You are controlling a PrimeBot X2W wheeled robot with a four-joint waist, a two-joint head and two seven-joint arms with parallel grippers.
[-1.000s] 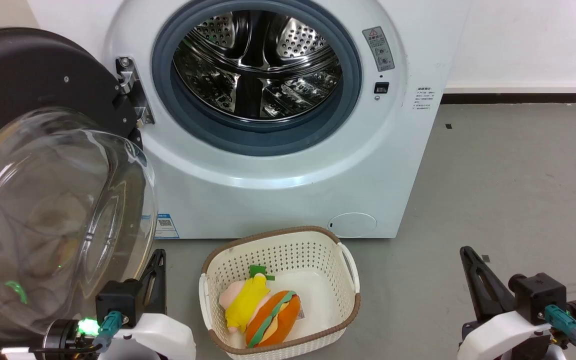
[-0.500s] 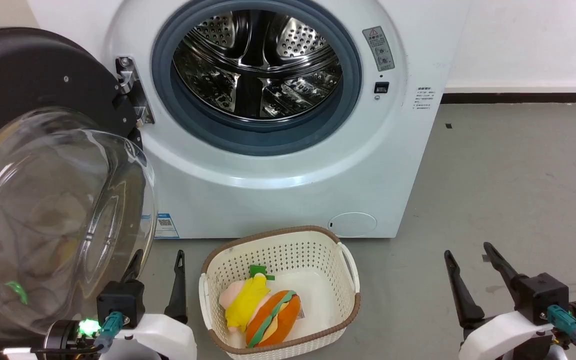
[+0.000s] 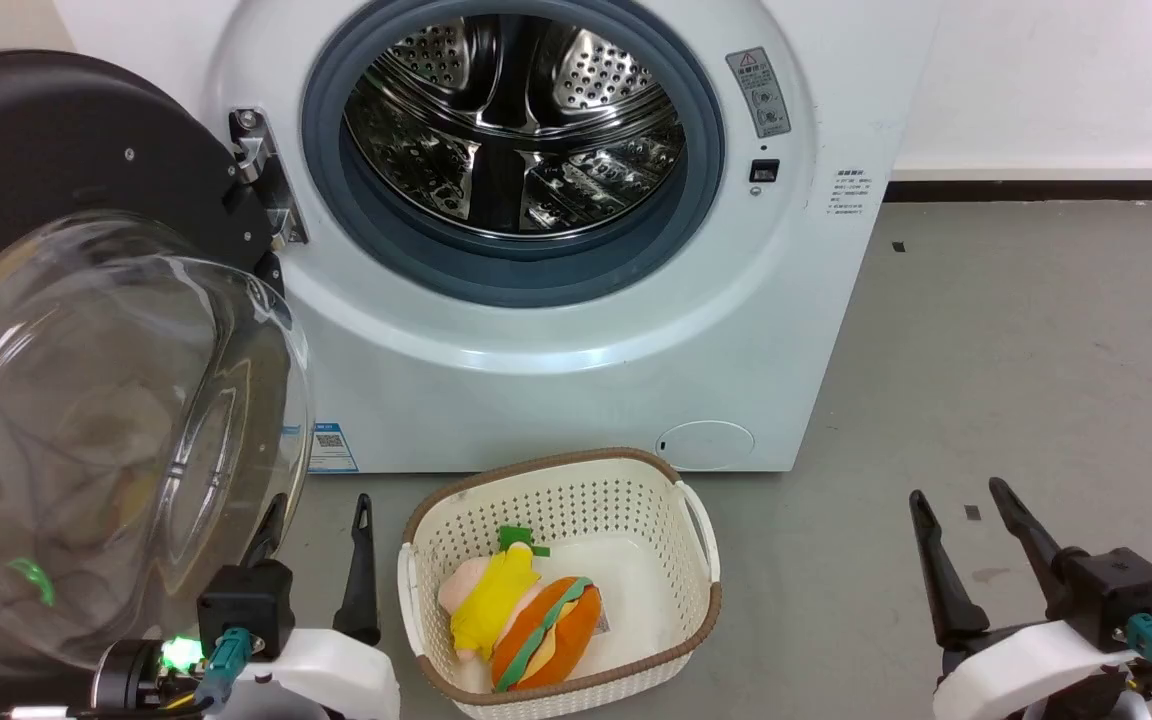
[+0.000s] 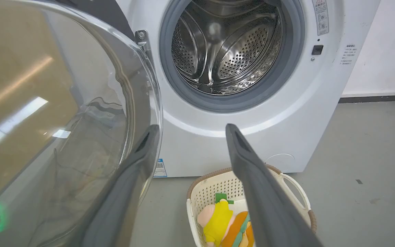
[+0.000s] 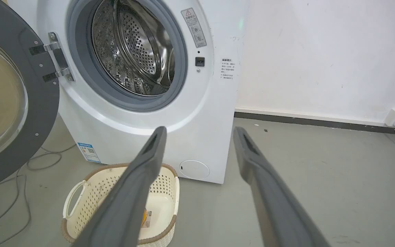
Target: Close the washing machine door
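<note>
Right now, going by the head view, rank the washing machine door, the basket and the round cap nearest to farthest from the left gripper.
1. washing machine door: left of the left gripper, glass overlapping one finger.
2. basket: just to its right, on the floor.
3. round cap: farther right and back, low on the washing machine.

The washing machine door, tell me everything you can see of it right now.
The washing machine door is swung wide open to the left of the washing machine, hung on a metal hinge at the opening's left side. It is a big round disc with a glossy black rim and a clear, bulging glass bowl in the centre that shows reflections. The open left gripper sits low beside the bowl's edge; whether a finger touches it cannot be told.
</note>
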